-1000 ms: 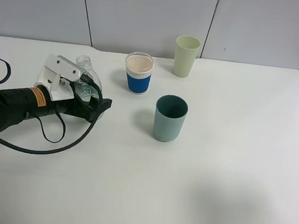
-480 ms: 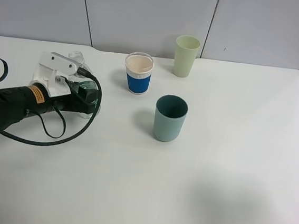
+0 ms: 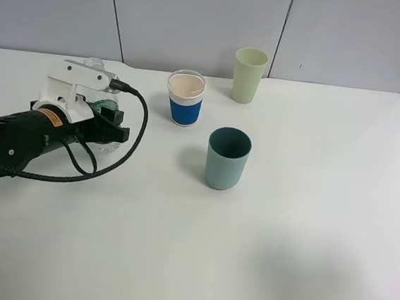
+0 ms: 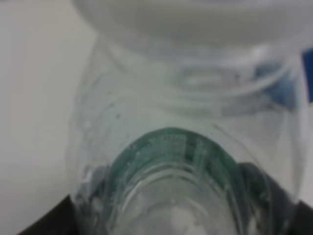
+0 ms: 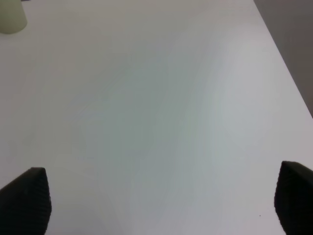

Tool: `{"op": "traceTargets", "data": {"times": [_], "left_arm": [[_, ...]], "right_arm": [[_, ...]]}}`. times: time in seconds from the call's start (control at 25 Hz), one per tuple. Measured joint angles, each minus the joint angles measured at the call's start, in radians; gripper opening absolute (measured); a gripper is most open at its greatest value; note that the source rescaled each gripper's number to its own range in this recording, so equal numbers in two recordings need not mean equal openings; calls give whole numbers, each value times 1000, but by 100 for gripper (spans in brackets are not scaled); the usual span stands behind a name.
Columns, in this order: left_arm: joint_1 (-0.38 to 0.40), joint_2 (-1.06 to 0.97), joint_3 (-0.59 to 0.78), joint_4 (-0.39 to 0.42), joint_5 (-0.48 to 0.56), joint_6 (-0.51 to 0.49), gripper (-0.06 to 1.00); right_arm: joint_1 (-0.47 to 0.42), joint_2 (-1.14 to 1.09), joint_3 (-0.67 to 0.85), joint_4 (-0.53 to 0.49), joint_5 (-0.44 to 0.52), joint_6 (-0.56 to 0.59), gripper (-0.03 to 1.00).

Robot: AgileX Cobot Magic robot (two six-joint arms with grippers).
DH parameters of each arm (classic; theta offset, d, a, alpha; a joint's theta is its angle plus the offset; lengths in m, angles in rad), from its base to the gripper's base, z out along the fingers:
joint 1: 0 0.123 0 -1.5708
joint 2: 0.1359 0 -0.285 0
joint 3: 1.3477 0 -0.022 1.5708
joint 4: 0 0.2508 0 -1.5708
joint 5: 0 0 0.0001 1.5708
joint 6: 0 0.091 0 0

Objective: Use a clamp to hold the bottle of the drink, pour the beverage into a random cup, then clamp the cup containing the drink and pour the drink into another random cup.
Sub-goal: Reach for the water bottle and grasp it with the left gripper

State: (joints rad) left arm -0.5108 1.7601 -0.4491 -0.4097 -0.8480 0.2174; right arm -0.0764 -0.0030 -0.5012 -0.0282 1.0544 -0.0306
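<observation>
A clear plastic bottle (image 3: 106, 104) with a green label is between the fingers of my left gripper (image 3: 111, 126) at the table's left; only its top and part of its body show past the arm. It fills the left wrist view (image 4: 186, 137), with the dark fingers (image 4: 46, 220) on either side of it. A white cup with a blue sleeve (image 3: 185, 99), a pale green cup (image 3: 249, 75) and a teal cup (image 3: 227, 158) stand upright to the right. My right gripper (image 5: 156, 205) is open and empty, and out of the exterior view.
The white table (image 3: 305, 238) stretches to the right and front. The left arm's black cable (image 3: 77, 174) loops over the table beside the arm. The pale green cup (image 5: 11, 17) shows at a corner of the right wrist view.
My left gripper has moved back and to the left with the bottle in it, away from the cups. The cups have not moved.
</observation>
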Motion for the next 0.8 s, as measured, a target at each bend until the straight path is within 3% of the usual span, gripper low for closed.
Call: {"op": "traceTargets", "data": {"times": [0.16, 0.48, 0.64, 0.8], "left_arm": [[-105, -45, -21, -259, 1, 248, 4], [-268, -67, -151, -681, 34, 880, 4], [-312, -67, -224, -829, 37, 1188, 4], [-336, -67, -284, -929, 32, 1403, 4]], "right_arm": [[0, 0, 0, 0, 0, 0, 70], [0, 0, 0, 0, 0, 0, 70], [0, 0, 0, 0, 0, 0, 70], [0, 0, 0, 0, 0, 0, 70]]}}
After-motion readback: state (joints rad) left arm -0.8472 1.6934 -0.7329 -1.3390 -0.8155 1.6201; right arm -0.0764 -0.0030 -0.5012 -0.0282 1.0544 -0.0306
